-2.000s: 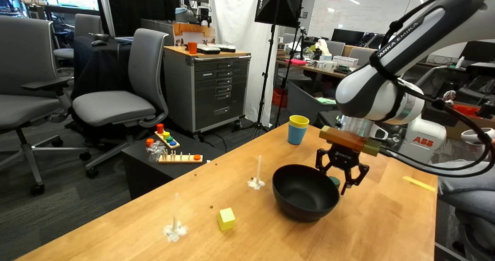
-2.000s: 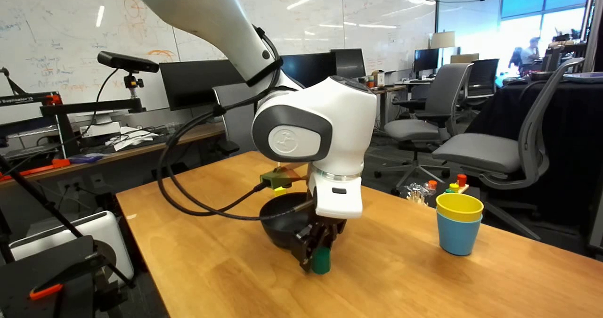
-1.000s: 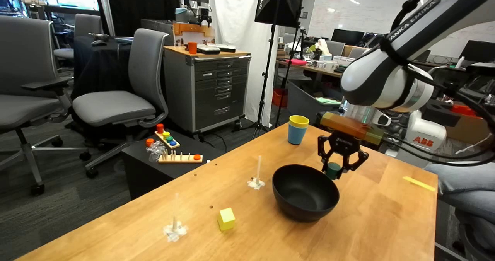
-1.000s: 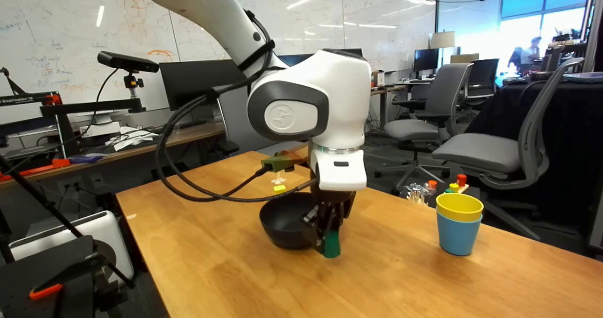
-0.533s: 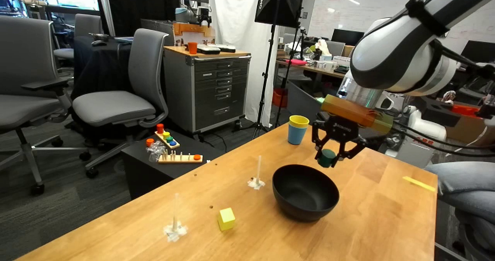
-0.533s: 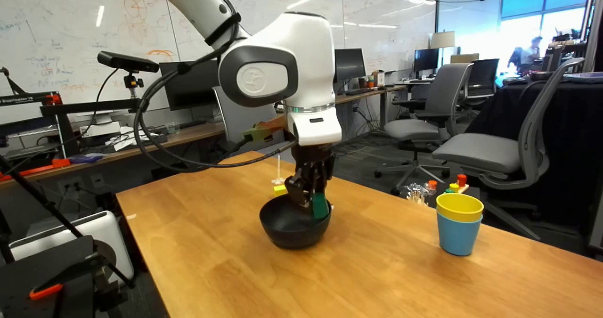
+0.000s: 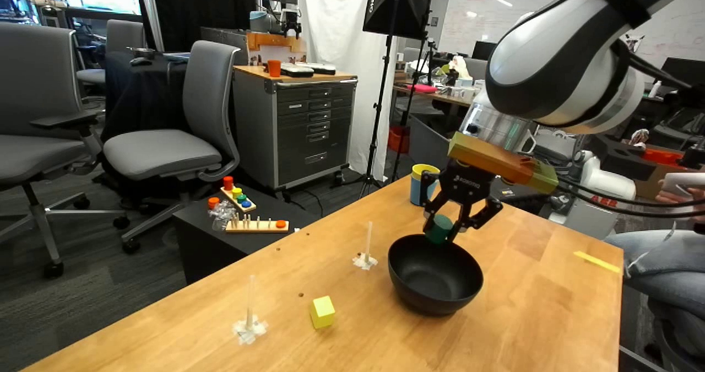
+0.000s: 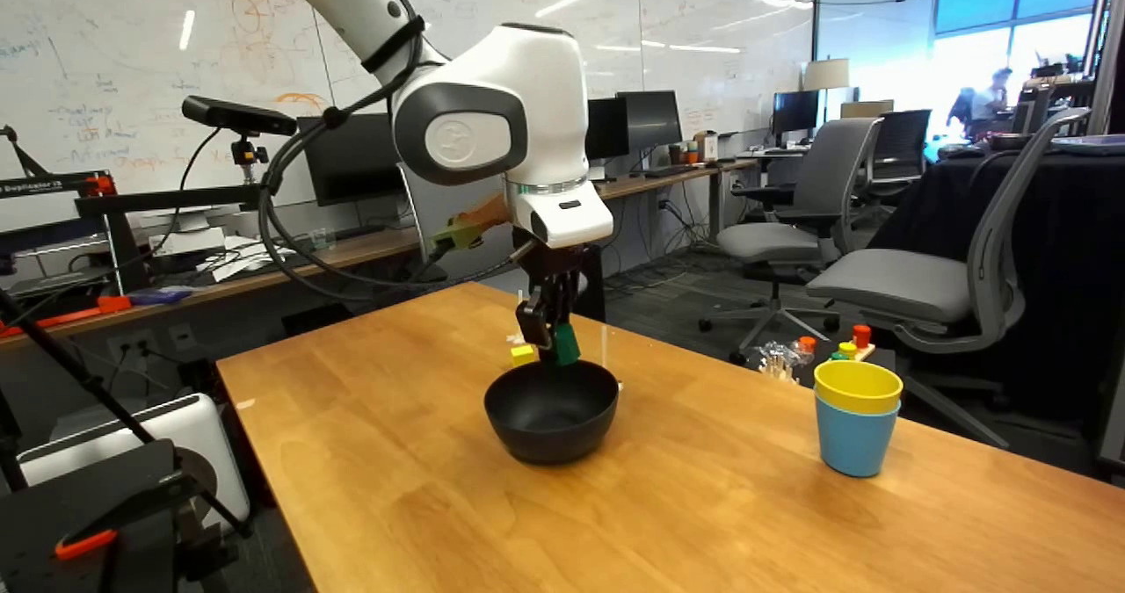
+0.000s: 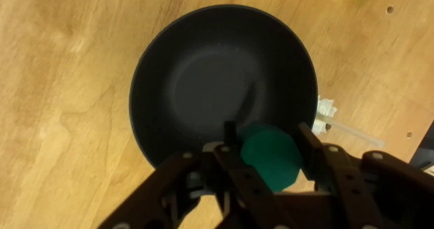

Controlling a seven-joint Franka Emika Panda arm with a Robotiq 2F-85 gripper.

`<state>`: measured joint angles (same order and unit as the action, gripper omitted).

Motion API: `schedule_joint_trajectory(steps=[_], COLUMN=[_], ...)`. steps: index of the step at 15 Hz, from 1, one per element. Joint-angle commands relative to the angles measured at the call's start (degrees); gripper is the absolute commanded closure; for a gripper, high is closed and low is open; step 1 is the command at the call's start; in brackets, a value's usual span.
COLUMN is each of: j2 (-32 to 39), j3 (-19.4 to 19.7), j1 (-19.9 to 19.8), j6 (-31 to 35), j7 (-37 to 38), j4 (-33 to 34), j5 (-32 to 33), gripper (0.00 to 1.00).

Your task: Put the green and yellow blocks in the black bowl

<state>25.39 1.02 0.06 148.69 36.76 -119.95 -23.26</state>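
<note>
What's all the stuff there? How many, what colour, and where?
Table: one, light brown, foreground
Black bowl: one, black, on the table
Green block: one, green, held up near the bowl
Yellow block: one, yellow, on the table
Cups: two showing, yellow inside blue, on the table
Sticks: two, whitish, upright on the table
Strip: one, yellow, flat on the table
Peg toys: two, many-coloured, beyond the table
Chairs: several, grey, behind
Other furniture and clutter: uncountable, mixed colours, behind
People: at least one, blue jeans, by the table
Arm: one, white and grey, above the table
Tool: one, black, shut on the green block
</note>
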Motion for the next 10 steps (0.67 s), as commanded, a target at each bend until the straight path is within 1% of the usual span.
schedule_joint_trajectory(steps=[1,4,9,10], j2=[5.1,10.8,18.7,19.1], j3=[-1.9,-1.5,-0.2,-0.1], j1=[-2.0,-2.4,-2.5,-2.5], j6=[-2.6,-4.9,-8.2,-9.1], j7=[-7.1,-9.5,-9.7,-9.5], j4=[4.3,7.8,13.9,14.9], j5=[-1.7,-1.6,-0.2,-0.2], gripper=[0.81,0.81,0.81,0.4])
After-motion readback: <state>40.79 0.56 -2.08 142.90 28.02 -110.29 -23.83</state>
